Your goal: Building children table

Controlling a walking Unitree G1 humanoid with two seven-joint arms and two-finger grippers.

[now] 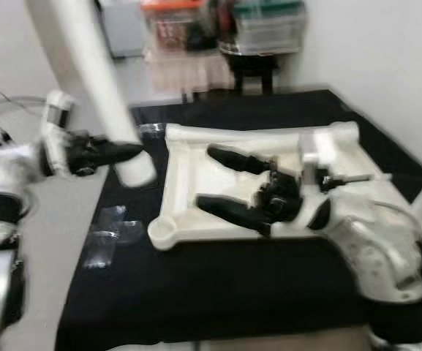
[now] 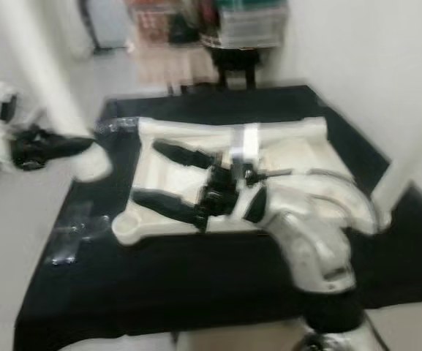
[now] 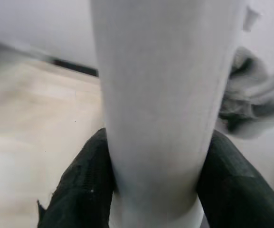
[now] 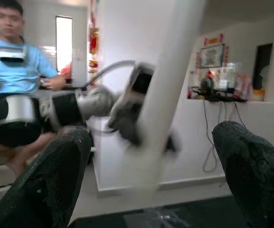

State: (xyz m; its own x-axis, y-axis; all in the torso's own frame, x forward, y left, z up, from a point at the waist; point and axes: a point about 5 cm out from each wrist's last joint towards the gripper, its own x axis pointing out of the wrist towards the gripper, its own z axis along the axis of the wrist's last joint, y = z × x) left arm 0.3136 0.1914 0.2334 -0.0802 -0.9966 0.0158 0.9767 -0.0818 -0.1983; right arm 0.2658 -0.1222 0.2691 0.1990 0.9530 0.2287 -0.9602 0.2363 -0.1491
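Observation:
A white children's table top (image 1: 183,155) lies upside down on a black mat (image 1: 218,285). A round leg socket (image 1: 164,232) sits at its near left corner. My left gripper (image 1: 126,152) is shut on a white table leg (image 1: 97,80), which it holds tilted beside the top's left edge. In the left wrist view, the leg (image 3: 158,95) sits between both black fingers (image 3: 80,185). My right gripper (image 1: 214,180) hovers open over the middle of the table top with nothing between its fingers. The right wrist view looks past wide-spread fingertips (image 4: 56,180) at the leg (image 4: 170,85).
Strips of clear tape (image 1: 112,230) lie on the mat's left part. Storage bins (image 1: 269,25) and a dark stool (image 1: 253,69) stand at the back. A white wall (image 1: 386,58) runs along the right. A person (image 4: 13,71) sits across the room.

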